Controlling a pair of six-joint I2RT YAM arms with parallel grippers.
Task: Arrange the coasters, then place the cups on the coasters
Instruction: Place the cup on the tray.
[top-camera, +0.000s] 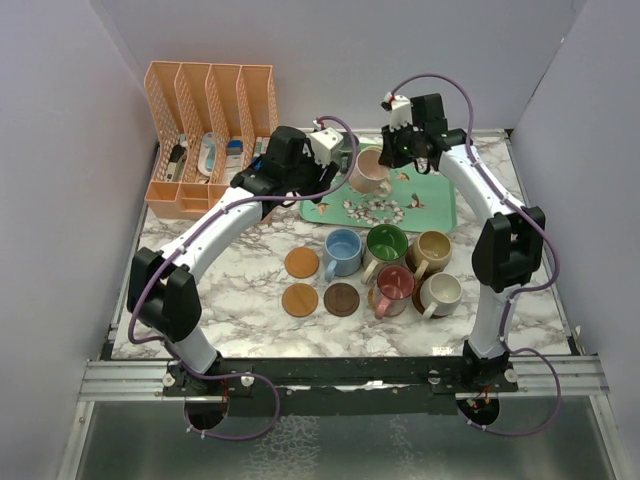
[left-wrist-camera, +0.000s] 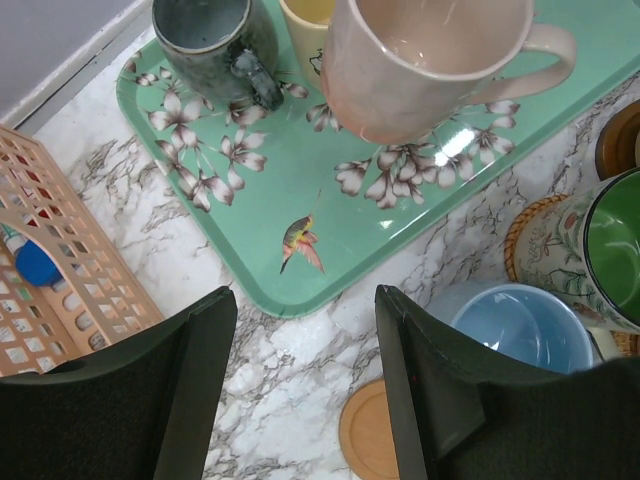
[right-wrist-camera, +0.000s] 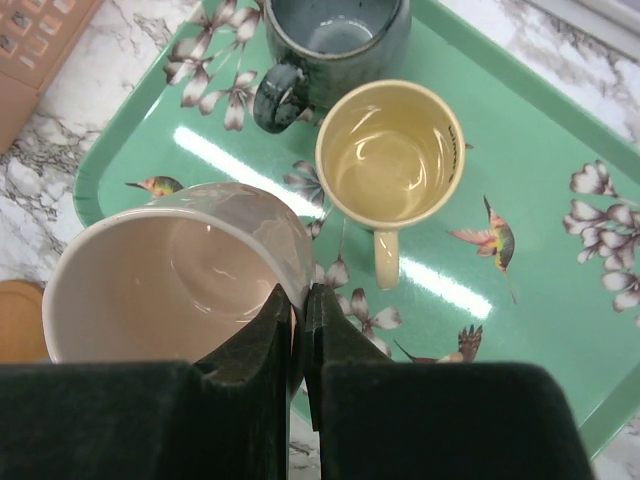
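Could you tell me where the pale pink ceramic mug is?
The pale pink ceramic mug is centre-back in the top view, rim pinched by the right hand, tilted over the teal floral tray near the yellow ceramic mug.

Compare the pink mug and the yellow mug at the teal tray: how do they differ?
The pink mug hangs tilted above the tray; the yellow mug stands upright on it. The right gripper pinches the pink mug's rim; no gripper holds the yellow mug. Both are empty, handled mugs.

Pink cup (top-camera: 371, 172) aloft, teal tray (top-camera: 443, 207) beneath
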